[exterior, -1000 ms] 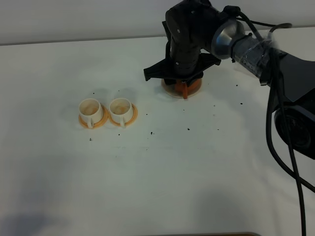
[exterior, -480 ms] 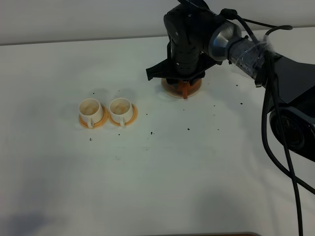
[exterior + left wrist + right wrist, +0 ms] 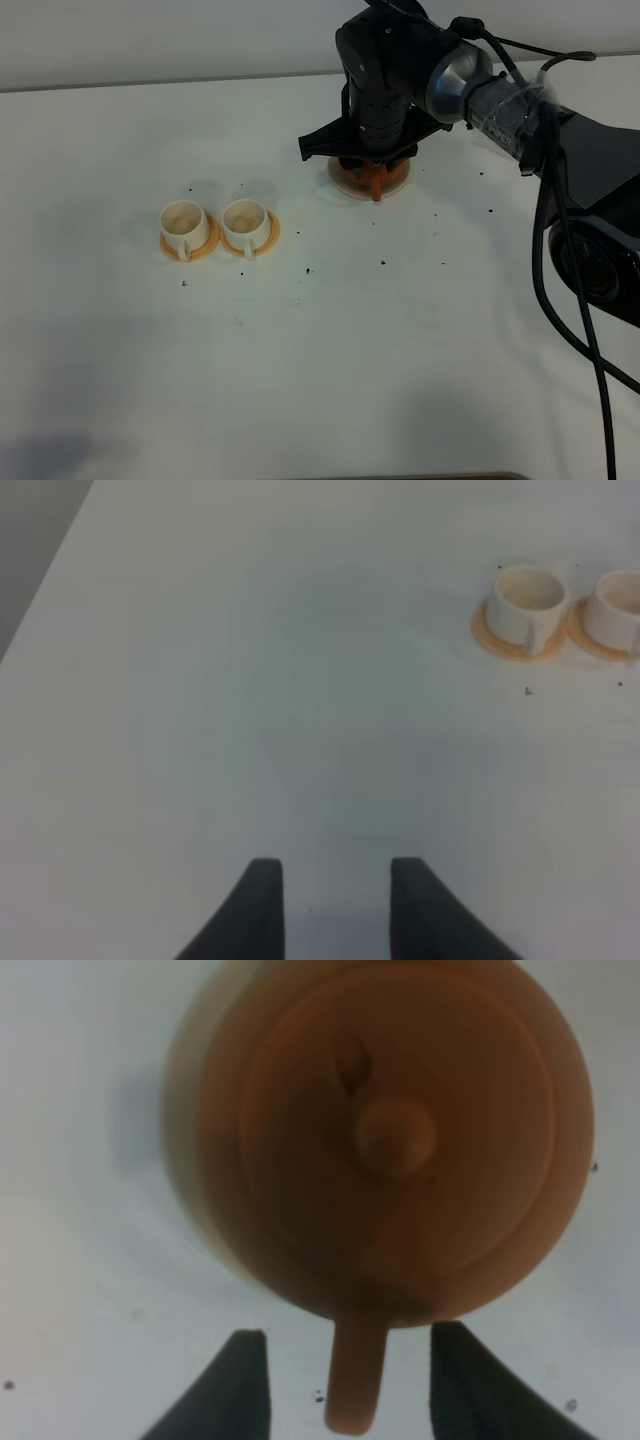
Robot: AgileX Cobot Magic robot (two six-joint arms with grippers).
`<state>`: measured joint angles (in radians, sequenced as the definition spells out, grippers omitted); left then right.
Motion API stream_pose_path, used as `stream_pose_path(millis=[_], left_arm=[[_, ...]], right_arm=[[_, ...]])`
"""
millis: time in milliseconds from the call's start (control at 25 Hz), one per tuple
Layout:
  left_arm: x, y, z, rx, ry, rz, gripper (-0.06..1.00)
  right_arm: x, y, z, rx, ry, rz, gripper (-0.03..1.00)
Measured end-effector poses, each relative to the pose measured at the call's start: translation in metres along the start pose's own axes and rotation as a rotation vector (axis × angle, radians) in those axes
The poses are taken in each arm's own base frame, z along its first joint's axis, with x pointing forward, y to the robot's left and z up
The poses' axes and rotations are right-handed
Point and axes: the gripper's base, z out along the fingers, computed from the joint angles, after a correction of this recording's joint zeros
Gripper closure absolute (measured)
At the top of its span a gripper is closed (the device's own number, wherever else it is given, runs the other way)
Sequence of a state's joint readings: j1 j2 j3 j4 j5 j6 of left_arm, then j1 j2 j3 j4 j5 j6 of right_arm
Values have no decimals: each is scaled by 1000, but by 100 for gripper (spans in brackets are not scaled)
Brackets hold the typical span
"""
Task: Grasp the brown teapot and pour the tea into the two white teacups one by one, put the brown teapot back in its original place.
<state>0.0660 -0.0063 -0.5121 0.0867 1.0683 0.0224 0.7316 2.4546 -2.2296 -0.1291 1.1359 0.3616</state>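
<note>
The brown teapot [image 3: 395,1135] fills the right wrist view from above, with its knobbed lid and its stubby handle [image 3: 357,1385]. My right gripper [image 3: 355,1390] is open, one finger on each side of the handle and not touching it. In the high view my right gripper [image 3: 372,165] covers most of the teapot [image 3: 375,184], which stands on the pale coaster [image 3: 343,183] at the back. The two white teacups [image 3: 184,222] [image 3: 246,222] stand side by side on orange saucers at the left, and also show in the left wrist view [image 3: 530,595] [image 3: 620,605]. My left gripper [image 3: 335,910] is open and empty over bare table.
The white table [image 3: 330,350] carries several small dark specks [image 3: 383,263]. The right arm and its black cables [image 3: 580,300] take up the right side. The table's far edge [image 3: 150,85] runs along the back.
My right arm has shifted slightly over the teapot. The teapot, the cups and the left gripper have not moved.
</note>
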Motion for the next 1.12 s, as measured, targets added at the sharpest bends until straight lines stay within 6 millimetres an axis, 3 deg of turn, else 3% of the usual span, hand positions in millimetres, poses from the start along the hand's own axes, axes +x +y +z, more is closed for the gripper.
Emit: stream_pose_path(millis=[1120], left_arm=[[0, 1, 0, -6, 0, 2, 68]], right_arm=[[2, -4, 6, 18, 59, 17, 66]])
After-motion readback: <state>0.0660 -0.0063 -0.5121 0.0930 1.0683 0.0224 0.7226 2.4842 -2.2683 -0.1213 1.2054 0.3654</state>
